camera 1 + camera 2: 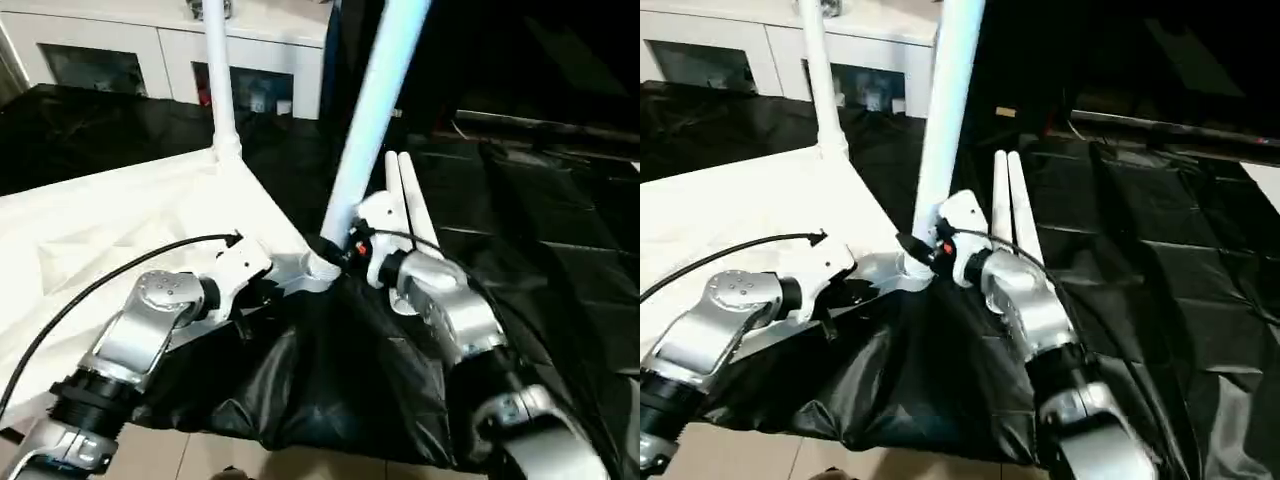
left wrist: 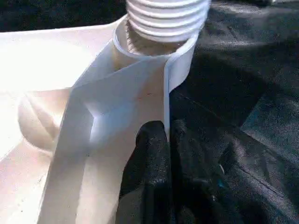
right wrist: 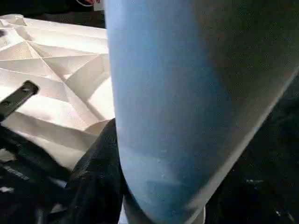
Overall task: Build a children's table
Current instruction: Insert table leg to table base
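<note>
In the middle of the left eye view, the right gripper (image 1: 348, 243) had its jaws grasping the low end of a long white leg (image 1: 372, 120) that rose to the upper edge of the frame. The foot of this leg stood at the near corner socket (image 1: 322, 268) of the overturned table top (image 1: 110, 225), which filled the left half of the picture on a surface covered with black sheet (image 1: 560, 230). Another leg (image 1: 219, 80) already stood upright in the far corner, at the upper middle-left. Two spare legs (image 1: 408, 195) lay side by side on the black sheet, just right of the held leg. The left gripper (image 1: 262, 292) was at the table edge, lower middle-left.

In the left wrist view, black fingers (image 2: 152, 154) were clenched on the thin white rim of the table top, just below the socket, where the ribbed thread (image 2: 167, 18) of the leg sat in the upper middle.

In the right wrist view, the leg covered the centre, and the X-ribbed underside showed at the upper left.

I judged that the second leg was being fitted. The thread seemed only partly in, so the next move probably asked for turning the leg while the left gripper held the top steady.
</note>
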You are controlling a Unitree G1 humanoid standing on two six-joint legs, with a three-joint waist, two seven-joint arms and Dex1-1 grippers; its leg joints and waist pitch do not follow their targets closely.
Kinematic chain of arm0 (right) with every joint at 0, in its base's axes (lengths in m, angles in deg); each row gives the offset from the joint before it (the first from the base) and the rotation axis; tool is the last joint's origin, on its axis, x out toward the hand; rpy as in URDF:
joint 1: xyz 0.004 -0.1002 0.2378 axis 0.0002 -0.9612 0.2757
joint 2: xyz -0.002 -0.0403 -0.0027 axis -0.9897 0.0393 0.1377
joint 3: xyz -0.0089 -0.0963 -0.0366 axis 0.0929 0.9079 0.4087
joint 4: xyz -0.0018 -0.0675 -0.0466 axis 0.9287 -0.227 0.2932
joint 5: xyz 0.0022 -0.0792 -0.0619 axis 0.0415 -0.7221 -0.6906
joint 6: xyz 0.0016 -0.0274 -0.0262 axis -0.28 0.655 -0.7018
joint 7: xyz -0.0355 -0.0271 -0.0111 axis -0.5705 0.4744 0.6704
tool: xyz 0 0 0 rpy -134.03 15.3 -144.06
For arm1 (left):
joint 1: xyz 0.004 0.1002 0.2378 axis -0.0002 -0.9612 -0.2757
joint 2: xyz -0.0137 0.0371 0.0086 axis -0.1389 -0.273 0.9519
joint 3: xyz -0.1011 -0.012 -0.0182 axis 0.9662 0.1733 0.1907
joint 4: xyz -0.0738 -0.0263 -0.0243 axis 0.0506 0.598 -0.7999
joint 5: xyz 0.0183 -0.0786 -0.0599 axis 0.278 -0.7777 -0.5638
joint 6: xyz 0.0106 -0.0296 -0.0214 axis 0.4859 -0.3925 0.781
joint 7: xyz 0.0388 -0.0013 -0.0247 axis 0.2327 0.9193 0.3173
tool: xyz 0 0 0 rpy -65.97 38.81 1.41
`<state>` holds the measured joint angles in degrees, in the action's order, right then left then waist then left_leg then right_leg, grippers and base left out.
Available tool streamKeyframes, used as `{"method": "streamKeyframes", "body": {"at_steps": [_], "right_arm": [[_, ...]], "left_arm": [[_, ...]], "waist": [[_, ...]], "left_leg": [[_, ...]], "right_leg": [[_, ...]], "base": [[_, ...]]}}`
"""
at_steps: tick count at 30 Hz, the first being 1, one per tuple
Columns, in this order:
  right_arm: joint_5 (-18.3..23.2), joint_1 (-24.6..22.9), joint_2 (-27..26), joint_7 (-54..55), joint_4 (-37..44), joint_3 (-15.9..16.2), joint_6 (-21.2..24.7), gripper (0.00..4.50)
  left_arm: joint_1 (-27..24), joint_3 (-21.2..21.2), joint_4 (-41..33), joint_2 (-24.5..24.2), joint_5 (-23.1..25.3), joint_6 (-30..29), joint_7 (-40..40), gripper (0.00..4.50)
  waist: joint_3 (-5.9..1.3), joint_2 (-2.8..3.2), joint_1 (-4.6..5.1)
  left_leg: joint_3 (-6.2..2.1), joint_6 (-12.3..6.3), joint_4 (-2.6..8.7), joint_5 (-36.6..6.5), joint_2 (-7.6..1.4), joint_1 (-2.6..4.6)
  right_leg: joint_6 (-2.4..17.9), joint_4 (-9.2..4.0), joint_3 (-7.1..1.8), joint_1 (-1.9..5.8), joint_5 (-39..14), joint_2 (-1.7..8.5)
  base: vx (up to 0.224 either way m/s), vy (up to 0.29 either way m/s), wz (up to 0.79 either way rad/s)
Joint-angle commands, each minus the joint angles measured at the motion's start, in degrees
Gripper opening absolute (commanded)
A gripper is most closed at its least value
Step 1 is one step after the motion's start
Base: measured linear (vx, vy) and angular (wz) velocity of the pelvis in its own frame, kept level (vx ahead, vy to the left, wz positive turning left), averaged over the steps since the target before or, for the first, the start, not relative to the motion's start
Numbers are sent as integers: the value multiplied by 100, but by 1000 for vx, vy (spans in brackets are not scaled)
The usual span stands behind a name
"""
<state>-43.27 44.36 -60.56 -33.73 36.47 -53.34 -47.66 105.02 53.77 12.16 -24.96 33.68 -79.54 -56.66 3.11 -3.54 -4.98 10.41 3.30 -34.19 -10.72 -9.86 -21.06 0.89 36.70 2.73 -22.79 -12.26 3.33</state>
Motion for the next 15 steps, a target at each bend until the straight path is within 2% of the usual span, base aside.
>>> {"method": "streamKeyframes", "body": {"at_steps": [1, 5, 9, 12, 13, 15], "right_arm": [[-6, 99, 17, -21, -205, -132, 8, 188], [163, 194, -112, -9, -399, -296, 15, 188], [410, 246, -284, -32, -488, -473, 99, 188], [456, 269, -323, -65, -521, -484, 117, 188], [458, 266, -325, -75, -514, -477, 121, 188], [460, 259, -330, -92, -496, -463, 131, 188]], "left_arm": [[-174, -227, -13, 17, 8, 72, -183, 0], [-214, -235, -56, 20, 20, 48, -166, 0], [-228, -241, -38, 22, 64, 12, -106, 0], [-197, -243, 21, 11, 87, 11, -84, 0], [-192, -243, 31, 7, 91, 12, -83, 0], [-182, -243, 49, -1, 99, 16, -83, 0]], "waist": [[-299, 2, 15], [-309, -1, 16], [-309, 13, 6], [-307, 14, 5], [-306, 43, 5], [-306, 38, 6]], "left_leg": [[-131, 33, 452, -1117, -351, 83], [-123, 12, 449, -1020, -352, 74], [-125, 16, 459, -1045, -357, 83], [-124, 32, 461, -1072, -358, 88], [-128, 50, 467, -1116, -359, 92], [-129, 65, 468, -1119, -357, 87]], "right_leg": [[932, -520, -326, 192, -1468, 527], [992, -489, -331, 207, -1194, 525], [1021, -489, -323, 209, -1149, 523], [1020, -493, -324, 205, -1178, 525], [1018, -500, -326, 202, -1197, 524], [1013, -496, -325, 209, -1193, 521]], "base": [[0, 0, 0], [0, 0, 0], [0, 0, 0], [0, 0, 0], [0, 0, 0], [0, 0, 0]]}}
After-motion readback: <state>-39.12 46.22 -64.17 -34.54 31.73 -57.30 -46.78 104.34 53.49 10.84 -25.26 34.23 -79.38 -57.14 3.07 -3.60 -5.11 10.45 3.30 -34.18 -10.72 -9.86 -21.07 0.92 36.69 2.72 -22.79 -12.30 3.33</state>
